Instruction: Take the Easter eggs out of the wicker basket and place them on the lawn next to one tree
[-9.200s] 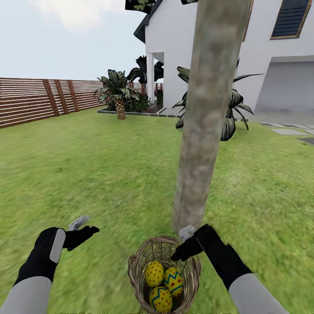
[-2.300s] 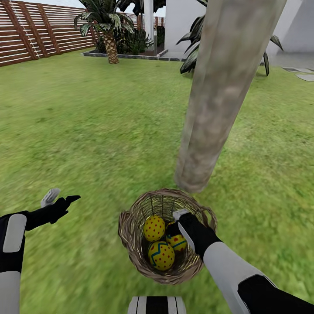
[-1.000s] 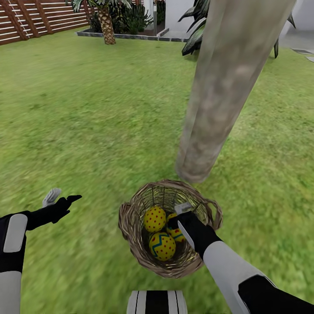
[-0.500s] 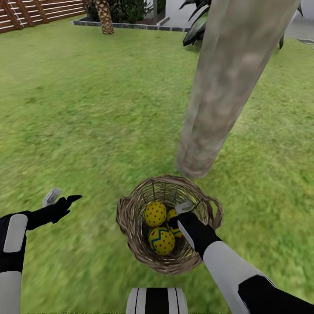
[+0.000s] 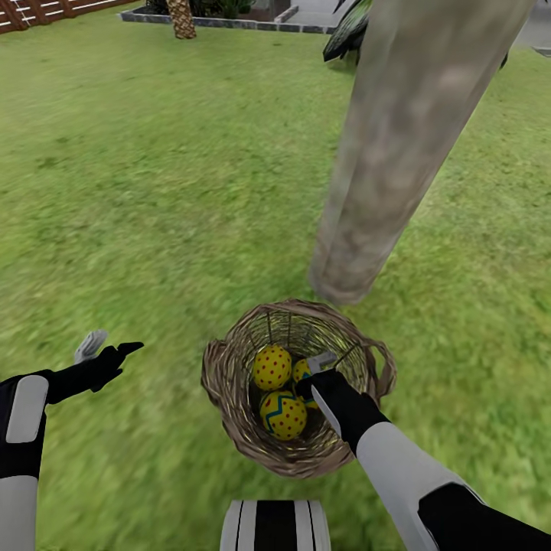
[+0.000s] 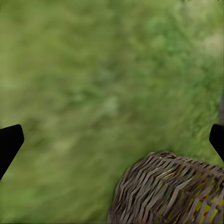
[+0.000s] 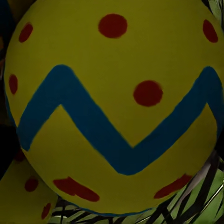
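The wicker basket (image 5: pixel 223 386) stands on the lawn (image 5: pixel 153 191) right at the foot of the tree (image 5: pixel 398 153). It holds the three Easter eggs: one at the back (image 5: pixel 272 366), one in front (image 5: pixel 283 415), and a third (image 5: pixel 301 372) half hidden by my right gripper (image 5: pixel 312 373). That gripper reaches down into the basket, open, with a finger on either side of the third egg (image 7: pixel 116 107), seen very close up. My left gripper (image 5: pixel 115 344) hovers open above the grass left of the basket (image 6: pixel 163 191), its fingers (image 6: pixel 9 144) empty.
A palm trunk (image 5: pixel 182 15) and a stone-edged planting bed (image 5: pixel 229 19) lie far back on the left. A dark-leaved plant (image 5: pixel 344 34) stands behind the tree. My base (image 5: pixel 275 524) shows at the bottom edge. Open grass spreads left and right of the trunk.
The head camera has tilted further down, so basket and tree sit higher in the picture. My right gripper stays in the basket at the same egg; the left arm has not moved.
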Robot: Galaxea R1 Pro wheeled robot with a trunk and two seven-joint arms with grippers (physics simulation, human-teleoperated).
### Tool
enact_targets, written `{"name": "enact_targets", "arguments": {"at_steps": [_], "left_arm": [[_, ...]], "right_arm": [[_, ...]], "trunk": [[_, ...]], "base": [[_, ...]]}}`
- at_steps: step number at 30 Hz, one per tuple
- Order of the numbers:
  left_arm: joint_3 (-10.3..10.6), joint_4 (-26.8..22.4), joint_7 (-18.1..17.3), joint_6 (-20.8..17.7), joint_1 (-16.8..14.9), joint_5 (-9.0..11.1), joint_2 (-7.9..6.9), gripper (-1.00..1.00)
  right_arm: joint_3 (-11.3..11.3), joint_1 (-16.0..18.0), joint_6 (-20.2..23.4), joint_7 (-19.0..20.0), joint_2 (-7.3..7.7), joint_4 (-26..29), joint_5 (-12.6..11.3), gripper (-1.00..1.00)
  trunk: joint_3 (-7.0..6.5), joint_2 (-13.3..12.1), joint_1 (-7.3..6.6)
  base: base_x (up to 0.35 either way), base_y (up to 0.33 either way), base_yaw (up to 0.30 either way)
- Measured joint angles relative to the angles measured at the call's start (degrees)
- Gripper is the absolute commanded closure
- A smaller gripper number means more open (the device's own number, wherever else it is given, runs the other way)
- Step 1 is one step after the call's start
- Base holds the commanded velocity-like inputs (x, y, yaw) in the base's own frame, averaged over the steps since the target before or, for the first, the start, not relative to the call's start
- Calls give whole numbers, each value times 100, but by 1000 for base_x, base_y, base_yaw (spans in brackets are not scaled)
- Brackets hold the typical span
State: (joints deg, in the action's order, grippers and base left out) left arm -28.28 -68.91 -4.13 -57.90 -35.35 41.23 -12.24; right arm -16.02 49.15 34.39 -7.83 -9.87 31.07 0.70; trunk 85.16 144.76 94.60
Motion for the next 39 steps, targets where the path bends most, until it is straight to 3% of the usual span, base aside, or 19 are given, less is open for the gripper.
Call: {"name": "enact_targets", "arguments": {"at_steps": [7,8,20,28,32,39], "left_arm": [[1,-11,1,0,-1,1,0,-100],[1,-13,0,0,-2,3,0,-100],[-1,-31,-4,-1,-1,5,-1,-100],[16,-42,-8,17,2,1,0,-100],[185,-43,-8,17,1,-1,-2,-100],[185,-43,-8,17,0,5,-8,-100]], "right_arm": [[3,1,12,9,0,127,-11,-100],[2,0,10,14,0,123,-11,100],[6,1,23,24,0,275,-14,100],[-2,0,12,34,0,-12,-50,100],[3,-5,3,28,0,-37,-128,100],[4,-5,5,30,0,-30,-142,100]], "trunk": [[89,6,9],[89,6,9],[200,13,21],[24,2,3],[-64,-5,-6],[-220,-14,-24]], "base": [[0,0,0],[0,0,0],[0,0,0],[0,0,0],[0,0,0],[0,0,0]]}}
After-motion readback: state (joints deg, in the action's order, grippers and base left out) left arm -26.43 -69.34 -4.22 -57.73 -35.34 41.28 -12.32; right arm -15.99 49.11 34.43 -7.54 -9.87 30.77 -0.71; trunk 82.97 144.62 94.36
